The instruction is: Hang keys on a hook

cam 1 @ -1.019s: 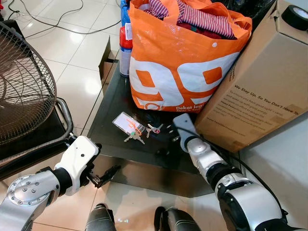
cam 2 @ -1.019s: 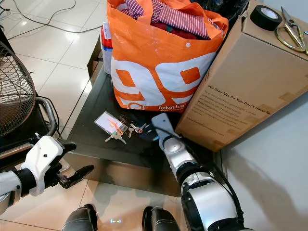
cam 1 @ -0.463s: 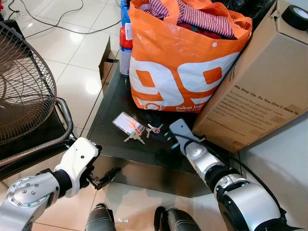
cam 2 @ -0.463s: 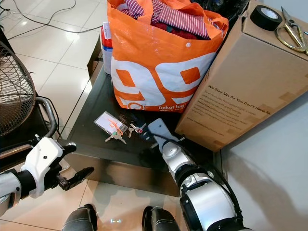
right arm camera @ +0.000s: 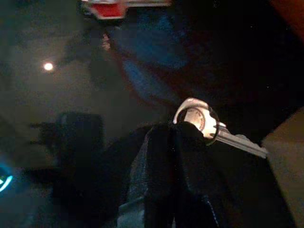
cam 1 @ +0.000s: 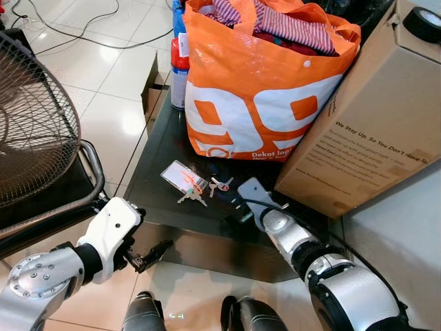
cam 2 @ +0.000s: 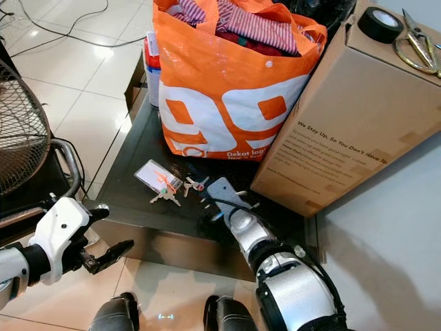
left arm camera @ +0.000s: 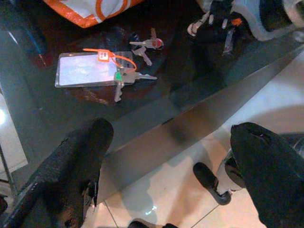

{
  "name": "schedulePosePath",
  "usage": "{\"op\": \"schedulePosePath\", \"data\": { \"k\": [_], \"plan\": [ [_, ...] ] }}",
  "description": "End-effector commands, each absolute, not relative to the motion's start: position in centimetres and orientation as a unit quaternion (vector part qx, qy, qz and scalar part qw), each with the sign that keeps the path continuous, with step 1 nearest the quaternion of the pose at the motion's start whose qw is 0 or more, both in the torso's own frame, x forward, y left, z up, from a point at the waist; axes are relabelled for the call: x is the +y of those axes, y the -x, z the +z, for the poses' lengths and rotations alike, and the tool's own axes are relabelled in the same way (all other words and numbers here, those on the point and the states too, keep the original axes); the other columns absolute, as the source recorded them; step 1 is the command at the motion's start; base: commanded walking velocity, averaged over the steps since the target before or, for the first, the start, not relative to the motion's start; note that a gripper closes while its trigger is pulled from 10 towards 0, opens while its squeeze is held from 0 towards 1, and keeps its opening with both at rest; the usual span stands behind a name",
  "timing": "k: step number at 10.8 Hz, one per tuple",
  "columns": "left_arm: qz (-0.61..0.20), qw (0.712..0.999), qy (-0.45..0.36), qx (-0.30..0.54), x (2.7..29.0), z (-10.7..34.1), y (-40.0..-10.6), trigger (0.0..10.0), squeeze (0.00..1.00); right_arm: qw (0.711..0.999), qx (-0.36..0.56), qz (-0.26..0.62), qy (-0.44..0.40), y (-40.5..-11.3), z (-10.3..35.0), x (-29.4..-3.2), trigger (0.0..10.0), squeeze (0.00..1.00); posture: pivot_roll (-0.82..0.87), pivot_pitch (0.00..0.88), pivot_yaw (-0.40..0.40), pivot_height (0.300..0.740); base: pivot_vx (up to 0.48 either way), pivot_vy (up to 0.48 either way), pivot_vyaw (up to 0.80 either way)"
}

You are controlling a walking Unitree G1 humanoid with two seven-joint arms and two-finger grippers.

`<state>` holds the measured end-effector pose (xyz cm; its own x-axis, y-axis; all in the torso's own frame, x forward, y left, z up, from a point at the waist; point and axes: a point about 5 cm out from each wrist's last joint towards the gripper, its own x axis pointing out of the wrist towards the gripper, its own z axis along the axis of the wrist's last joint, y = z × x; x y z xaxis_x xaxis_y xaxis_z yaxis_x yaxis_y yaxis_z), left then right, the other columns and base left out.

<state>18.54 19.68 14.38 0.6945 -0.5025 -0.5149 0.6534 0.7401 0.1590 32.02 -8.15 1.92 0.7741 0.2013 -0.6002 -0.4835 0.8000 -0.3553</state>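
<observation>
Right hand [cam 2: 207,209] low over dark glass table [cam 2: 138,155], tiled floor [cam 2: 83,103].

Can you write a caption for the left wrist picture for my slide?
Open left gripper hovers off the dark table's edge, facing a bunch of keys and a clear card holder.

The bag [cam 1: 258,96] is bright orange with large white figures, and the clothes [cam 1: 275,21] in it are striped red, white and purple. The bench [cam 1: 162,148] has a dark, glossy glass top. On it the silver keys [cam 1: 193,197] carry an orange tag beside a clear card holder [cam 1: 180,176], with one red-capped key [cam 1: 222,183] close by. The box [cam 1: 372,117] is brown cardboard with black print. The floor [cam 1: 103,76] is pale, shiny tile. The fan [cam 1: 31,124] has a dark wire grille.
</observation>
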Motion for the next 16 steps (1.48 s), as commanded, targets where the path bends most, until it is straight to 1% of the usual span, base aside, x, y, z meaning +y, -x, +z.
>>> {"op": "schedulePosePath", "data": {
  "k": [1, 2, 4, 6, 7, 8, 9, 10, 11, 13, 15, 16],
  "plan": [
    [-0.326, 0.902, -0.168, 0.227, 19.5, 14.5, -18.2, 10.0, 0.08, 0.899, 0.296, 0.196, 0.255, -31.3, 1.0, -8.6, 0.0, 0.00, 0.12, 0.235, -0.177, 0.740, 0.000, 0.000, 0.00],
    [-0.327, 0.901, -0.168, 0.229, 19.5, 14.5, -18.1, 10.0, 0.08, 0.897, 0.300, 0.203, 0.254, -31.2, 1.0, -8.4, 0.0, 0.00, 0.12, 0.234, -0.177, 0.740, 0.000, 0.000, 0.00],
    [-0.328, 0.901, -0.166, 0.232, 19.4, 14.4, -17.8, 10.0, 0.09, 0.887, 0.320, 0.254, 0.214, -30.7, 0.6, -7.7, 0.0, 0.00, 0.12, 0.237, -0.181, 0.740, 0.000, 0.000, 0.00],
    [-0.328, 0.901, -0.165, 0.233, 19.4, 14.3, -17.7, 10.0, 0.08, 0.873, 0.333, 0.299, 0.195, -30.3, 0.5, -7.4, 0.0, 0.00, 0.11, 0.231, -0.182, 0.740, 0.000, 0.000, 0.00],
    [-0.329, 0.901, -0.164, 0.231, 19.3, 14.3, -17.8, 10.0, 0.08, 0.865, 0.331, 0.326, 0.190, -30.4, 0.7, -7.4, 0.0, 0.00, 0.11, 0.228, -0.180, 0.740, 0.000, 0.000, 0.00],
    [-0.331, 0.901, -0.164, 0.229, 19.2, 14.4, -17.9, 10.0, 0.08, 0.864, 0.317, 0.348, 0.177, -30.9, 1.5, -7.2, 0.0, 0.00, 0.11, 0.227, -0.178, 0.740, 0.000, 0.000, 0.00],
    [-0.331, 0.901, -0.164, 0.228, 19.2, 14.4, -18.0, 10.0, 0.08, 0.884, 0.289, 0.326, 0.169, -31.7, 2.4, -7.2, 0.0, 0.00, 0.11, 0.224, -0.174, 0.740, 0.000, 0.000, 0.00],
    [-0.332, 0.901, -0.165, 0.228, 19.2, 14.4, -18.1, 10.0, 0.09, 0.911, 0.263, 0.278, 0.154, -32.6, 3.3, -7.3, 0.0, 0.00, 0.11, 0.224, -0.173, 0.740, 0.000, 0.000, 0.00],
    [-0.332, 0.901, -0.165, 0.226, 19.2, 14.5, -18.1, 10.0, 0.08, 0.931, 0.241, 0.218, 0.163, -33.4, 4.0, -7.6, 0.0, 0.00, 0.11, 0.227, -0.171, 0.740, 0.000, 0.000, 0.00],
    [-0.330, 0.901, -0.169, 0.224, 19.4, 14.9, -18.0, 10.0, 0.09, 0.943, 0.230, 0.161, 0.180, -33.7, 4.2, -8.0, 0.0, 0.00, 0.13, 0.239, -0.172, 0.740, 0.000, 0.000, 0.00],
    [-0.326, 0.903, -0.174, 0.219, 19.6, 15.5, -17.8, 10.0, 0.08, 0.942, 0.218, 0.123, 0.226, -33.9, 4.3, -8.5, 0.0, 0.00, 0.14, 0.256, -0.173, 0.740, 0.000, 0.000, 0.00],
    [-0.325, 0.904, -0.175, 0.215, 19.6, 16.0, -17.6, 10.0, 0.08, 0.942, 0.214, 0.109, 0.235, -34.1, 4.5, -8.6, 0.0, 0.00, 0.15, 0.269, -0.171, 0.740, 0.000, 0.000, 0.00]
  ]
}}
